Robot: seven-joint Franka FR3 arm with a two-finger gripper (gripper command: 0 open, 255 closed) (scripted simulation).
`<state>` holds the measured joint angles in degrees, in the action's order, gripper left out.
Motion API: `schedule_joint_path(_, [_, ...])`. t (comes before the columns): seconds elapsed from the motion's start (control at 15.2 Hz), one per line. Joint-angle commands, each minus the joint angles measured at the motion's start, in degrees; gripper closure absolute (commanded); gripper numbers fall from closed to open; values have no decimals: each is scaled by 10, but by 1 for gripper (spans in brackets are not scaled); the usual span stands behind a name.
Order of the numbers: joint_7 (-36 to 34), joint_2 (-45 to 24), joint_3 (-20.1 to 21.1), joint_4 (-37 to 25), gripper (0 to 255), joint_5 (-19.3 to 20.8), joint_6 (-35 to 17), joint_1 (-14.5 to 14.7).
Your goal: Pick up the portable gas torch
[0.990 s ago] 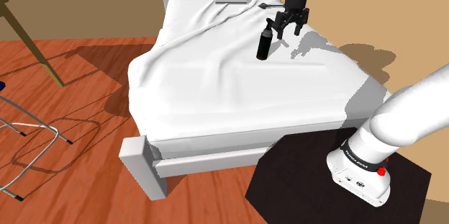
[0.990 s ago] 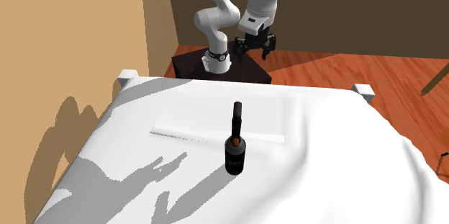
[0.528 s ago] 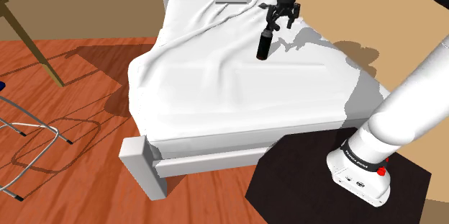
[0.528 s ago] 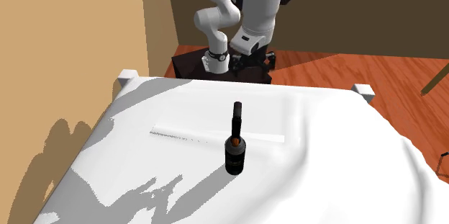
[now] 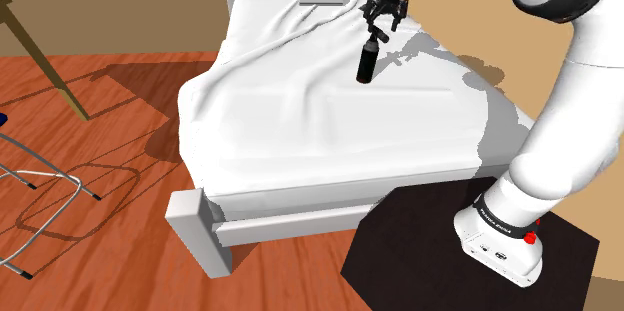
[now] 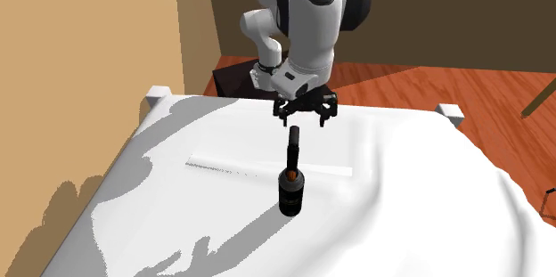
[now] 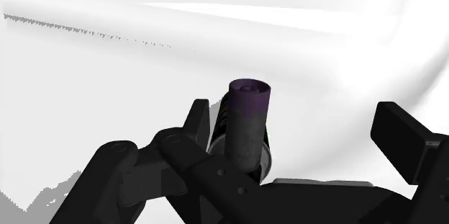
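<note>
Object: the portable gas torch [image 5: 368,61] is seen standing upright on the white sheet of the bed [image 5: 300,129], toward the headboard end. In the second exterior view the torch [image 6: 291,182] is shown as a squat dark canister with a narrow black neck rising from it. No other item is seen touching it.

Handling (judged): the body is taken to be rigid and fairly light, with a smooth, possibly slippery, round surface. Tall and narrow on a soft sheet, it is expected to tip easily if nudged sideways. The neck is the part presented to the fingers. A hold lower down, where the neck meets the canister, would probably be steadier, provided the canister is not too wide.

Pincer: the pincer [image 6: 304,122] is spread wide and nothing is held. It hangs just above the top of the neck, pointing straight down. In the wrist view the torch [image 7: 245,125] is seen between the fingers of the pincer [image 7: 298,132], off-centre: close by one finger, well apart from the other. Contact with the near finger cannot be judged.

Arm: the white arm [image 5: 570,109] is raised high from the stand [image 5: 420,229] and stretched out over the bed, wrist bent downward.
</note>
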<state>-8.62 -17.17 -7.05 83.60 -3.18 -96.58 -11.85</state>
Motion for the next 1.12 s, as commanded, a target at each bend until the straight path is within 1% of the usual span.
schedule_joint_path(0.0, [-2,-48,-5,-63,0,-9,12,-11])
schedule_joint_path(0.13, [-6,-100,-9,-138,0,-18,33,-24])
schedule_joint_path(0.26, [-12,-160,-12,-229,0,-29,61,-40])
schedule_joint_path(0.33, [-13,-168,-12,-242,0,-30,65,-43])
schedule_joint_path(0.79, [-10,-157,-12,-165,0,-29,0,-38])
schedule_joint_path(0.92, [-10,-157,-12,-164,0,-29,0,-38])
schedule_joint_path(0.99, [-9,-157,-12,-165,255,-29,0,-38])
schedule_joint_path(1.06, [-9,-156,-12,-164,255,-29,0,-38])
